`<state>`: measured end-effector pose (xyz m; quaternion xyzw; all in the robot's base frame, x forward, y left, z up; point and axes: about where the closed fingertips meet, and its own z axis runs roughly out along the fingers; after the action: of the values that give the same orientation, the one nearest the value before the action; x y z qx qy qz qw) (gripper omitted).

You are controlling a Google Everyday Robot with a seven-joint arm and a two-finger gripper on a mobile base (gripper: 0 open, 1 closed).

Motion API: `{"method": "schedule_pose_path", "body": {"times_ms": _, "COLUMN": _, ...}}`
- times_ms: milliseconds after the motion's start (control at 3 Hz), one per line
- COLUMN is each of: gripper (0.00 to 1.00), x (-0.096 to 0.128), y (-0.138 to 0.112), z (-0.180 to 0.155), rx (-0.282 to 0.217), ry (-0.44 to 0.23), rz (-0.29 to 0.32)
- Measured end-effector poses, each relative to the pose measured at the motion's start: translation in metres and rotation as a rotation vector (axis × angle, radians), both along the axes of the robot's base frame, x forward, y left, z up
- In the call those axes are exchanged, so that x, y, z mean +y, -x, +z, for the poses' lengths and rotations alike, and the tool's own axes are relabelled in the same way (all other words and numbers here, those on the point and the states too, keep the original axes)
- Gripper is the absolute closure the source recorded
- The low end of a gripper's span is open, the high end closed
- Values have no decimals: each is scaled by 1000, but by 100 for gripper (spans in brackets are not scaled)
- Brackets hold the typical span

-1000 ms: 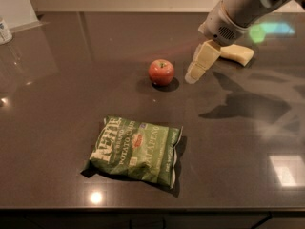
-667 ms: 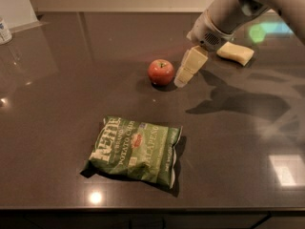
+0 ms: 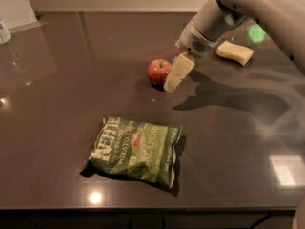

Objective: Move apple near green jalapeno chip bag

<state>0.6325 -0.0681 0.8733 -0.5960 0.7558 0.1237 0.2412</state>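
Note:
The apple [image 3: 157, 70], small and red, sits on the dark countertop toward the back middle. The green jalapeno chip bag [image 3: 136, 149] lies flat near the front edge, well in front of the apple. My gripper [image 3: 172, 82], cream-coloured, hangs from the arm that comes in from the upper right. It is low over the counter, right against the apple's right side. Nothing shows held in it.
A pale yellow sponge [image 3: 234, 52] lies at the back right, behind the arm. A small bottle [image 3: 4, 31] stands at the far left edge. The counter's front edge [image 3: 143, 208] runs just below the bag.
The arm has swung left and the gripper has come from about a hand's width right of the apple to right beside it. Apple, bag and sponge have not moved.

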Motion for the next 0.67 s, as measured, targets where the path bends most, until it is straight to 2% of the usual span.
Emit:
{"method": "schedule_pose_path", "body": {"times_ms": 333, "gripper": 0, "x": 9, "y": -7, "z": -7, "rx": 10, "ry": -6, "rz": 5}}
{"method": "schedule_pose_path", "body": {"times_ms": 667, "gripper": 18, "x": 16, "y": -13, "z": -13, "rx": 21, "ry": -7, "rz": 9}}
